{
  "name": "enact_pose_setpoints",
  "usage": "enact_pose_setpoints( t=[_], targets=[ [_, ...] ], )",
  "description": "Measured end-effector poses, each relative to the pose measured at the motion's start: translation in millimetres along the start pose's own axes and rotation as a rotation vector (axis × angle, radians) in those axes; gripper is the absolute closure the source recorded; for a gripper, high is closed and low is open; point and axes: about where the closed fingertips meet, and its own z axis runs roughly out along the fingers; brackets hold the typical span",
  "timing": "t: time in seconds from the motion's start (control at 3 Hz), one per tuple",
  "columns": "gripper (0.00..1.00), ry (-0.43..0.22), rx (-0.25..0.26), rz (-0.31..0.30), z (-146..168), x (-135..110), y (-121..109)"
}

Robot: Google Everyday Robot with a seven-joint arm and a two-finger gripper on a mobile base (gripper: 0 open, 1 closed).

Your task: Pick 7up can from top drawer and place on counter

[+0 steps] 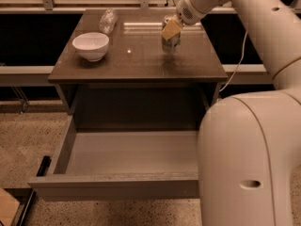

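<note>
The 7up can [170, 42] is upright at the right half of the glossy dark-brown counter [136, 62], its base at or just above the surface. My gripper [171, 29] comes down on it from the upper right, and its yellowish fingers are shut on the can's top. The top drawer [117, 185] stands pulled wide open below the counter, and its grey inside is empty.
A white bowl [91, 45] sits on the counter's left side. A clear plastic bottle [107, 20] lies at the back left. My white arm and base [249, 140] fill the right of the view. A speckled floor lies around the cabinet.
</note>
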Motion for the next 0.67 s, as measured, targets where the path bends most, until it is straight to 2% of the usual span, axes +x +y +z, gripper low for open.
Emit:
enact_pose_setpoints(
  t=[0.33,0.67],
  targets=[
    [0.81,0.018,-0.056,0.021,28.2,15.6,1.7],
    [0.58,0.022,-0.065,0.023,34.9,17.1,2.8]
  ],
)
